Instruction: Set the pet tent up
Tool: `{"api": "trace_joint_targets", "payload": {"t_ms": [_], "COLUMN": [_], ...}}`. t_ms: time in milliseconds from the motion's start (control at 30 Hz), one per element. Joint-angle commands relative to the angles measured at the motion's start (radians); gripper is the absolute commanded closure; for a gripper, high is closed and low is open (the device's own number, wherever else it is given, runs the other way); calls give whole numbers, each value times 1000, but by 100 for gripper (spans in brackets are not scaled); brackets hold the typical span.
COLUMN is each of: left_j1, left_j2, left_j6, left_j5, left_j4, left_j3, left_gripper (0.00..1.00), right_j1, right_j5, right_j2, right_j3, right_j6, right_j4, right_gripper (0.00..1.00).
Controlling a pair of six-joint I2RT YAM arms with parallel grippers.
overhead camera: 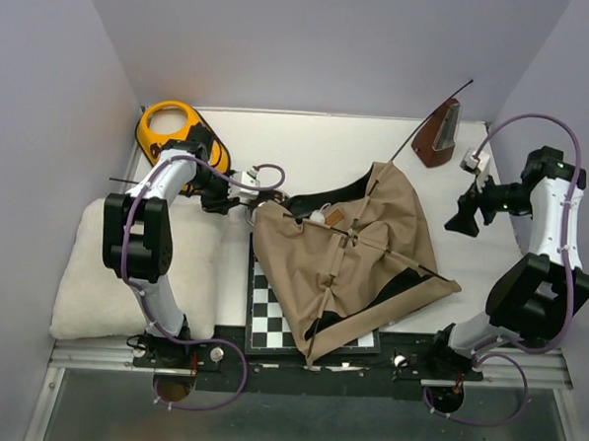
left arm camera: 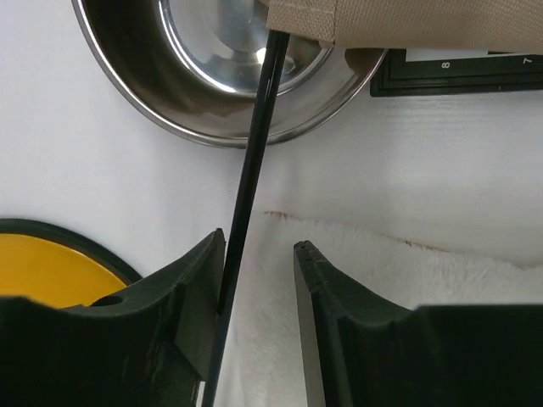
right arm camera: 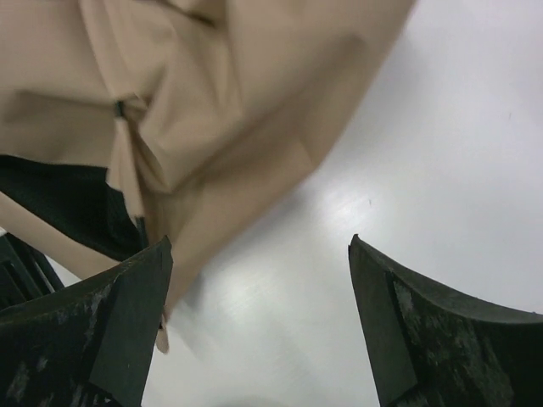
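Poles look like the stiff, springy part worth gripping. The left end effector [left arm camera: 259, 244], jaws narrowed but not clamped, has one thin black pole [left arm camera: 257, 127] between its fingers, touching one. At centre, the pet tent [overhead camera: 357, 249] lies slumped on the worktop [overhead camera: 308, 142] over a chessboard [overhead camera: 270, 313]; its fabric looks light, limp and probably slippery. The right end effector [right arm camera: 258, 242] gapes wide and empty beside the cloth.

- The tan pet tent [overhead camera: 357, 253] lies collapsed on the white worktop [overhead camera: 308, 142], covering most of the chessboard [overhead camera: 270, 318]; one black pole [overhead camera: 433, 122] sticks out toward the far right.
- The left pincer [overhead camera: 248, 200] sits at the tent's far-left edge.
- The right pincer [overhead camera: 456, 225] hangs right of the tent, apart from it.
- A fluffy white cushion [overhead camera: 79, 283] lies at left.
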Motion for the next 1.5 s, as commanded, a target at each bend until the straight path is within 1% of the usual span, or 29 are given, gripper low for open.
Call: {"api": "trace_joint_targets", "payload": {"t_ms": [0,100,167,200,300,433,567,700,833,967,1033,1167,1233,1367,1467], "left_j1": [-1,37,57,88,134,169,183,198,209,214,215,226,231,237,237], "left_j2": [-10,-24,-27,-31,-36,-33,-24,1,38,59,68,85,93,95,90], "left_j6": [13,1,23,33,58,108,130,127,154,175,175,176,182,190,193], "left_j5": [71,120,129,123,102,65,54,57,43,25,28,23,19,22,31], "left_j4": [36,16,-22,-30,-28,-13,10,48,47,57,61,62,64,62,62], "left_j3": [2,25,42,45,33,5,-4,16,53,51,57,64,65,61,54], "left_gripper": [51,50,44,43,44,47,50,55,58,61,64,70,77,82,85], "right_j1": [164,302,400,445,595,754,862,927,966,994,1000,1003,1003,1008,1009], "right_j5": [-63,-51,-19,0,64,116,156,192,216,238,258,284,288,282,293], "right_j2": [-94,-127,-131,-127,-93,-4,92,161,226,277,293,336,349,346,349], "right_j3": [54,60,48,42,27,77,143,143,157,172,157,142,136,105,99], "right_j6": [161,265,334,365,475,605,664,672,664,650,646,624,610,587,583], "right_j4": [-18,65,135,172,286,395,429,455,455,439,458,464,452,455,467], "right_gripper": [8,7,7,7,7,9,11,12,12,13,13,19,21,21,25]}}
